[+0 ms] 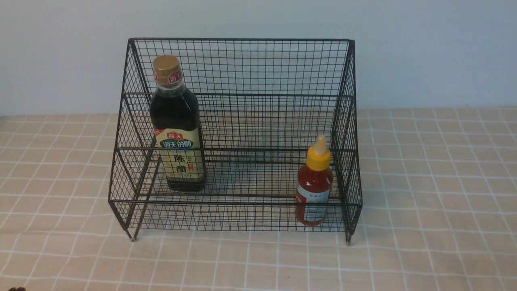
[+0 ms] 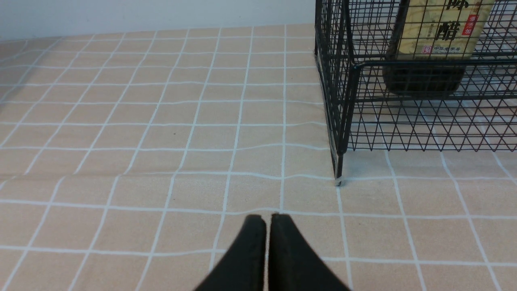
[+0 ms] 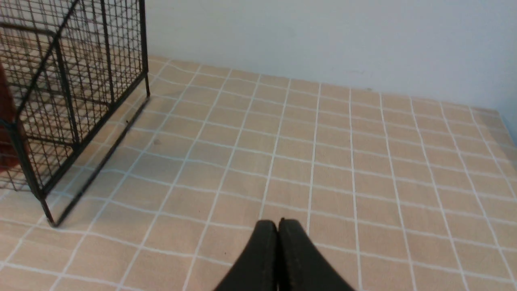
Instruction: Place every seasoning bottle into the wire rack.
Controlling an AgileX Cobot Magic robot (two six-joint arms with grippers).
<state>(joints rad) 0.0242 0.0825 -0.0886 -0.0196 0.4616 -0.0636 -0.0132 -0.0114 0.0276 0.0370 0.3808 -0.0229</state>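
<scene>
The black wire rack (image 1: 242, 64) stands on the checked cloth in the front view. The tall dark bottle (image 1: 176, 125) with gold cap stands upright inside it on the left. The small red squeeze bottle (image 1: 314, 184) with yellow nozzle cap stands upright inside at the front right. Neither arm shows in the front view. My left gripper (image 2: 267, 218) is shut and empty, low over the cloth, short of the rack's front left foot (image 2: 338, 178); the dark bottle's base (image 2: 422, 76) shows behind the mesh. My right gripper (image 3: 278, 222) is shut and empty, off the rack's right side (image 3: 72, 101).
The table is covered by a beige cloth with white grid lines (image 1: 436, 182). A pale wall (image 1: 424, 48) runs close behind the rack. A sliver of red (image 3: 5, 121) shows through the mesh in the right wrist view.
</scene>
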